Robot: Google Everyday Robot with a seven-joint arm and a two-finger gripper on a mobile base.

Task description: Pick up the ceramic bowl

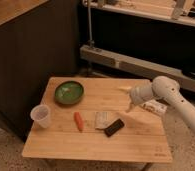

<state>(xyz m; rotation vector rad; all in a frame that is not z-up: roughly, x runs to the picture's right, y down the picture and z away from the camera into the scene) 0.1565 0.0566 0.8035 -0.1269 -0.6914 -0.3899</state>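
The ceramic bowl (68, 93) sat left of centre in the frame, on the far-left part of the wooden table (91, 145). It was upright, dark green outside and paler inside, with what looked like a few pale scraps in it. Nothing touched it, and no other item lay against its rim.

Just below and left of it, near the table's left edge, stood a translucent plastic cup (41, 115), apart from the bowl. To the lower right of the bowl lay an orange, carrot-like piece (79, 120). Beside that was a flat pale packet (102, 119), with a dark rectangular bar (114, 127) touching or overlapping its right corner. A light-coloured wrapped packet (154, 106) lay at the table's right edge, partly hidden by the arm.

The white arm (183, 107) came in from the right side of the frame. The gripper (129, 104) hung over the right-centre of the table, well apart from the bowl. It was spread open, and it appeared to carry nothing.

By my judgement the step in hand was the approach, with no grasp begun. The next move would call for travel toward the upper left of the table, over the packet and bar. The gripper would then need to come down on the bowl's rim rather than its wide body, keeping clear of the cup.

Counted: one bowl, one cup, one orange piece, one flat packet, one dark bar, one wrapped packet, one arm and one gripper.
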